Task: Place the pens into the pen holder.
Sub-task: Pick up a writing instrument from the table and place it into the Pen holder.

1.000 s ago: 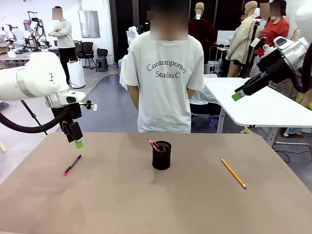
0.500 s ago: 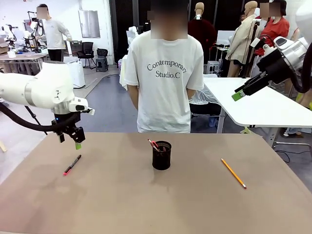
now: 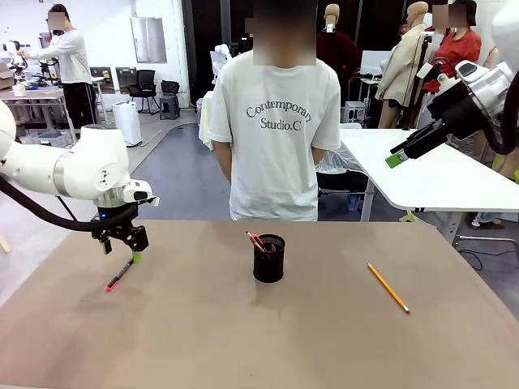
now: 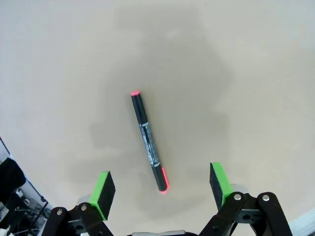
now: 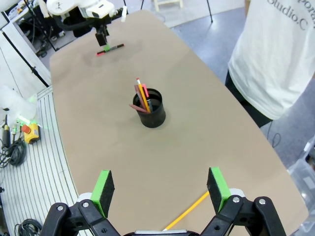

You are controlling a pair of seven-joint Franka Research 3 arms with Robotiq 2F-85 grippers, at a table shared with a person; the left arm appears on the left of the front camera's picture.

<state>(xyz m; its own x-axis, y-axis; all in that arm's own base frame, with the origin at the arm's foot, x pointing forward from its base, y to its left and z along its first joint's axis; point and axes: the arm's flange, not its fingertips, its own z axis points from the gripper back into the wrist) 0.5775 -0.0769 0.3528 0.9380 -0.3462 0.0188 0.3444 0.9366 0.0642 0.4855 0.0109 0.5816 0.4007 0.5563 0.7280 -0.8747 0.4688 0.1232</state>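
— Where's the black pen with pink-red ends [image 4: 147,142]?
— Flat on the table [image 3: 243,340], lower left of the front frame. The left arm's fingers [image 4: 104,192] hang over it, spread wide and gripping nothing, with the pen's near end between them.
— And the right arm's fingers [image 5: 103,191]?
— Also spread and empty, raised at the upper right.
— The pen holder [image 3: 268,259]?
— Upright at mid-table, with pens standing in it. The yellow pencil [image 3: 388,288] lies well apart to its right.

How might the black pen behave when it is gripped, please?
The pen looks thin and stiff, so it probably lifts without bending. Its barrel looks round and lies flat on the table, so an off-centre touch may roll it.
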